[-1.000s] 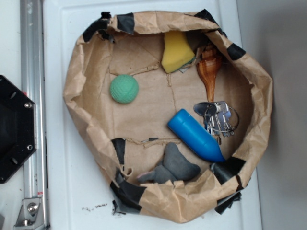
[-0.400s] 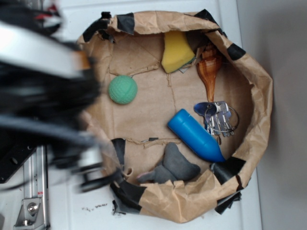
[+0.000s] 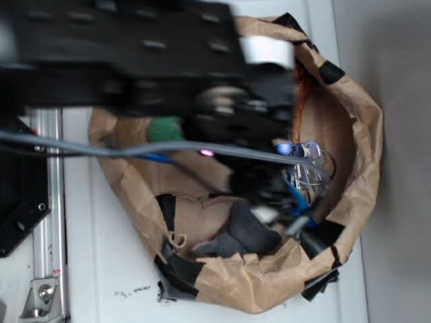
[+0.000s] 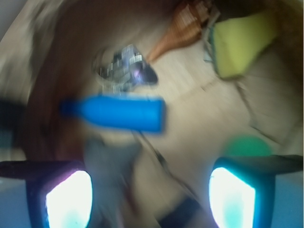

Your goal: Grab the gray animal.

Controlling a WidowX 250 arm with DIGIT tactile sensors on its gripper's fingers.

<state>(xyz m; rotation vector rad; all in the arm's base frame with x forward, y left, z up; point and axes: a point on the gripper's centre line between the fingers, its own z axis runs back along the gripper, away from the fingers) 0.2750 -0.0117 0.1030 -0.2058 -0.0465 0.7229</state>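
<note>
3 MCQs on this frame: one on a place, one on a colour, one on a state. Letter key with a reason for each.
1. Where does the gray animal lie in the exterior view?
A. by the paper bin's near wall, at the bottom
B. outside the bin
C. on the yellow sponge

2. What colour is the bottle?
A. red
B. blue
C. white

3. How does the gripper stand in the wrist view?
A. shut on the bottle
B. shut on the keys
C. open, holding nothing

Key: 1 A, the animal sits against the brown paper wall. 2 B, the bottle is plain blue in the wrist view. 3 C, the two fingers stand wide apart with nothing gripped between them.
</note>
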